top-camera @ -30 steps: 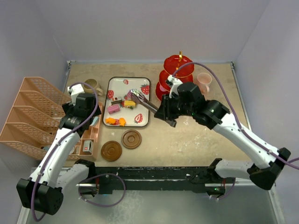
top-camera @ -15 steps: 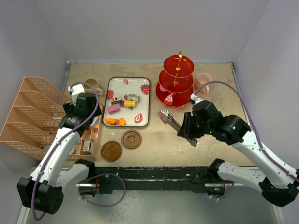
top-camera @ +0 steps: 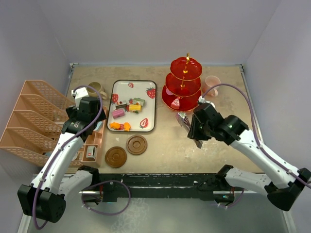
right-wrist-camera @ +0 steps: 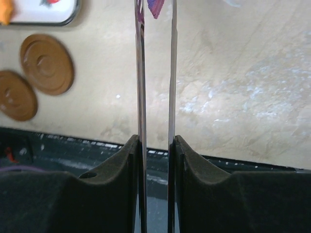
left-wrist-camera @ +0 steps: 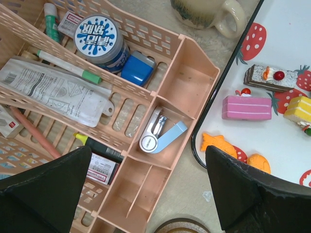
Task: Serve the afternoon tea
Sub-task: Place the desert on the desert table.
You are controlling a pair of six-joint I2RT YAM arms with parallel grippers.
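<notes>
The red three-tier stand (top-camera: 184, 82) stands at the back right, with two pink sweets (top-camera: 176, 104) on its bottom tier. My right gripper (top-camera: 191, 127) is shut on the long metal tweezers (right-wrist-camera: 140, 73), just in front of the stand. The tweezer tips pinch a small purple sweet (right-wrist-camera: 155, 8). Several toy sweets (top-camera: 121, 125) lie on the strawberry tray (top-camera: 152, 104). The olive-brown mug (top-camera: 95, 89) stands left of the tray and the pink mug (top-camera: 212, 83) right of the stand. Two brown coasters (top-camera: 136, 144) lie in front of the tray. My left gripper (left-wrist-camera: 150, 194) is open and empty above a pink organiser (left-wrist-camera: 187, 82).
A peach slotted file rack (top-camera: 29, 121) fills the left side. The pink organiser holds a stapler (left-wrist-camera: 160, 136), pens and a round tin (left-wrist-camera: 97, 36). White walls close the table on three sides. The coasters also show in the right wrist view (right-wrist-camera: 47, 63).
My right gripper has carried the tweezers from over the tray across to the right, then back toward the stand's front, with the purple sweet in the tips. The left arm has not moved.
</notes>
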